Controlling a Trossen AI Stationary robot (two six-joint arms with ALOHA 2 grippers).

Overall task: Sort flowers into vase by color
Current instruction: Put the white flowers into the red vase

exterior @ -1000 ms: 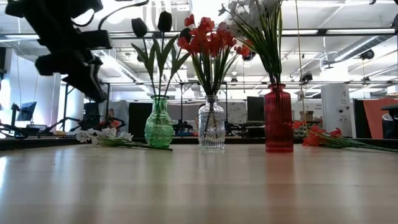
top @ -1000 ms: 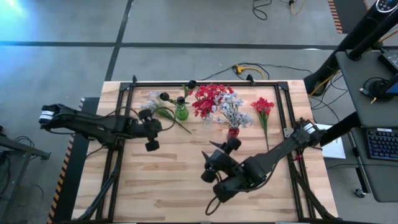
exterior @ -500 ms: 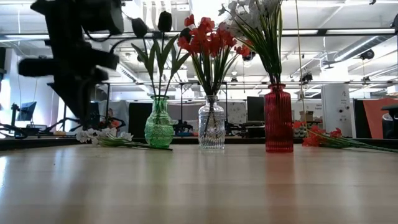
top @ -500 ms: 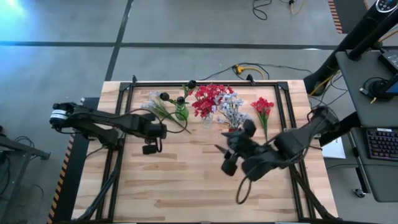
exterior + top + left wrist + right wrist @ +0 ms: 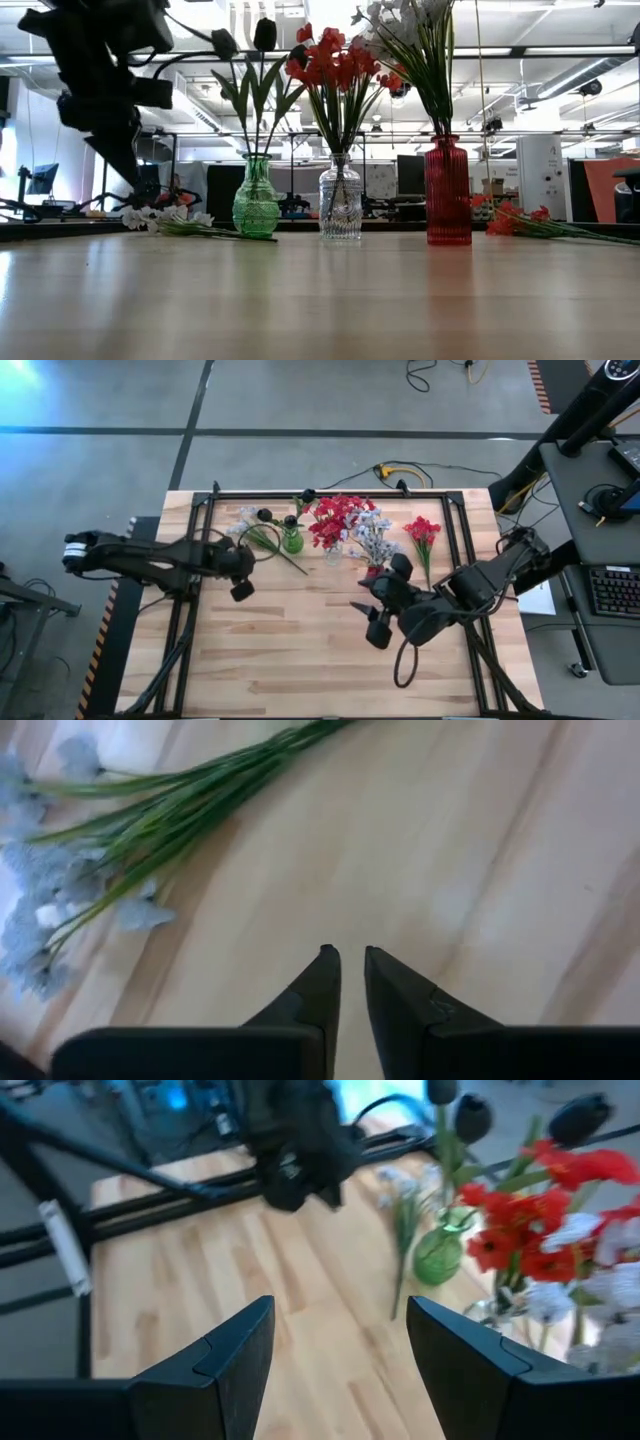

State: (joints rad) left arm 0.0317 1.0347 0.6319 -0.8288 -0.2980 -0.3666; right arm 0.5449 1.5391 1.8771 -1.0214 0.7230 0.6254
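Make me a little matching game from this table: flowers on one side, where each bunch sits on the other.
Column one:
1. dark near-black buds on green stems
2. bright red blossoms standing upright
3. pale blue-white spray with long green stems
4. loose red spray

Column two:
A. lying flat on the wood, left of the vases
B. clear glass vase
C. lying flat on the wood, right of the vases
D. green glass vase

Pairs: 1-D, 2-B, 3-A, 4-C.

The left gripper [image 5: 241,590] pulls back left from its half-second-ago reach, its fingers narrowing to a slit, while the right gripper [image 5: 372,622] settles slightly right after swinging toward the vases.
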